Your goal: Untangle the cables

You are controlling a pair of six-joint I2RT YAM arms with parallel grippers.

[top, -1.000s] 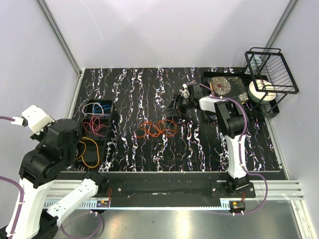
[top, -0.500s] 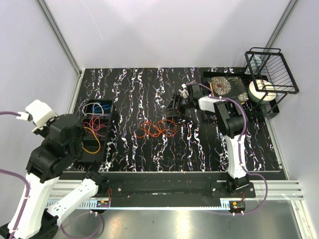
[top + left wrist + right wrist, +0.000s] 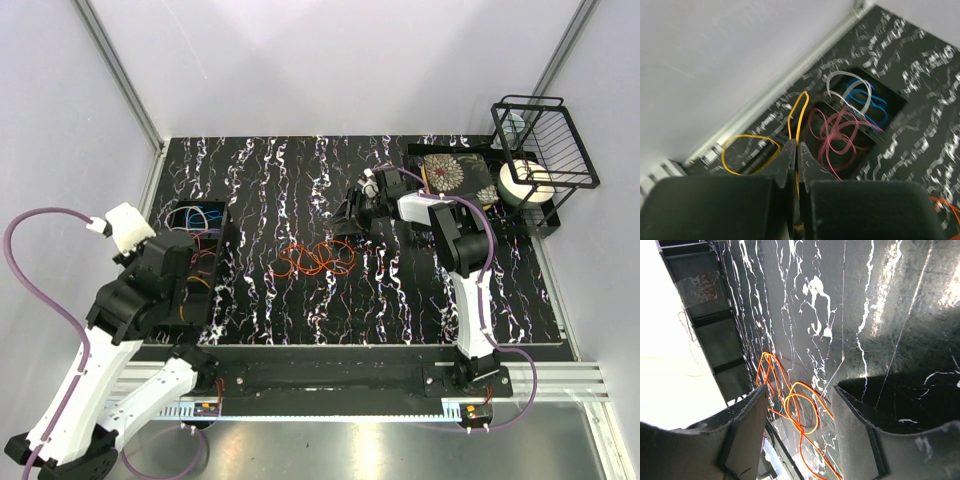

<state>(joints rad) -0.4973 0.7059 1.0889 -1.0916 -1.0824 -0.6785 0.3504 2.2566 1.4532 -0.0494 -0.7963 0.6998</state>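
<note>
My left gripper [image 3: 795, 150] is shut on a yellow cable [image 3: 799, 107] that runs up between its fingers, and a loop of it [image 3: 747, 152] hangs to the left. It hovers above a black tray [image 3: 222, 222] at the table's left that holds pink [image 3: 837, 132], blue [image 3: 867, 97] and pale white [image 3: 847, 80] cables. A tangle of orange cables [image 3: 315, 258] lies mid-table. My right gripper [image 3: 352, 218] stands open just behind that tangle with nothing between its fingers. In the right wrist view the orange cables [image 3: 800, 410] show through the gap between the jaws [image 3: 800, 405].
A black wire rack [image 3: 545, 150] stands at the back right corner with a white roll [image 3: 525, 185] under it and a flowered box [image 3: 450, 172] beside it. Pale walls close in the left, back and right sides.
My left arm has swung right and forward over the tray, carrying the yellow cable up from the tray's near end. The right arm and the orange tangle have not moved.
</note>
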